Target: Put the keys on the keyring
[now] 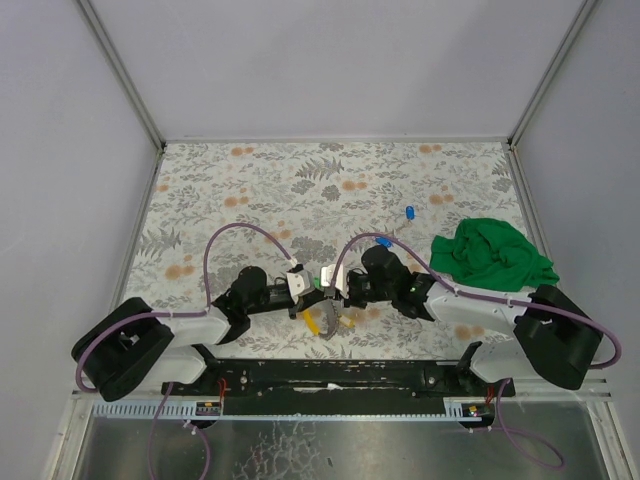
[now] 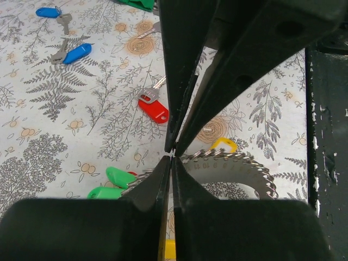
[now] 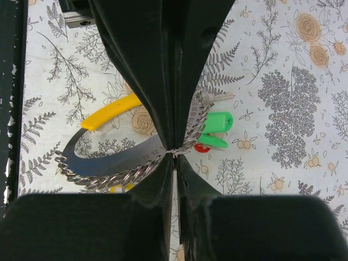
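The keyring (image 3: 109, 166) is a silvery, chain-edged arc with yellow tags. Green-tagged keys (image 3: 217, 122) seem hung on it. A red-tagged key (image 2: 154, 109) and blue-tagged keys (image 2: 76, 53) lie loose.

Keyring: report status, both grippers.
Left gripper shut on keyring. Right gripper shut on it too. Red key, blue keys loose, off ring. No obstruction seen.

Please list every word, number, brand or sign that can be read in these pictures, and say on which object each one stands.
No text can be read with certainty.
On the silvery metal keyring with a chain-like edge: faint engraved marks on its flat band, too small to read.
On the green plastic key tag, the red plastic key tag and the blue plastic key tag: no print visible.
On the floral-patterned table cover: pattern only, no words.
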Controlling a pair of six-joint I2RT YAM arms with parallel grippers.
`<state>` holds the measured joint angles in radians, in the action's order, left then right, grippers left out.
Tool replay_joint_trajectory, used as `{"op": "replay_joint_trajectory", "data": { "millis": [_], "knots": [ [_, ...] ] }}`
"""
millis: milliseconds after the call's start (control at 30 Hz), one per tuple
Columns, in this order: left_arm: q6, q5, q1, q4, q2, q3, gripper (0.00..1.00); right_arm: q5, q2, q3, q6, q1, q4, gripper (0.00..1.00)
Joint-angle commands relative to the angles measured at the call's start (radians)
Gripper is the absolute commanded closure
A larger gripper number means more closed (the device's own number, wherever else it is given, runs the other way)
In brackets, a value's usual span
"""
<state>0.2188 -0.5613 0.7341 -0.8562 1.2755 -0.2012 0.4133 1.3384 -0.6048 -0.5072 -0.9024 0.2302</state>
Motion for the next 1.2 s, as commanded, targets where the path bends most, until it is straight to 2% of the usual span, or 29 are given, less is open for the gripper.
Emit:
{"op": "replay_joint_trajectory", "data": {
  "millis": [0,67,133,333,500,767,1167],
  "knots": [
    [0.014,-0.017,0.007,-0.028,-0.025,-0.023,1.00,0.025,0.011,-0.041,0.011,0.009,0.038,0.94],
    [0.010,-0.015,0.007,-0.041,-0.032,-0.015,1.00,0.029,0.011,-0.033,0.021,0.014,0.046,0.99],
    [0.004,-0.010,0.007,-0.058,-0.036,-0.004,1.00,0.040,0.002,-0.013,0.041,0.025,0.092,1.00],
    [-0.041,-0.008,-0.007,-0.138,-0.036,0.024,0.88,0.110,-0.045,0.072,0.118,0.069,0.269,1.00],
    [-0.127,-0.059,-0.071,-0.279,-0.038,0.069,0.82,0.156,-0.063,0.138,0.175,0.102,0.422,1.00],
    [-0.161,-0.121,-0.101,-0.330,-0.008,0.069,0.80,0.182,-0.073,0.203,0.240,0.120,0.597,1.00],
    [-0.166,-0.149,-0.102,-0.337,0.017,0.056,0.81,0.216,-0.072,0.235,0.282,0.121,0.692,1.00]
  ]
}}
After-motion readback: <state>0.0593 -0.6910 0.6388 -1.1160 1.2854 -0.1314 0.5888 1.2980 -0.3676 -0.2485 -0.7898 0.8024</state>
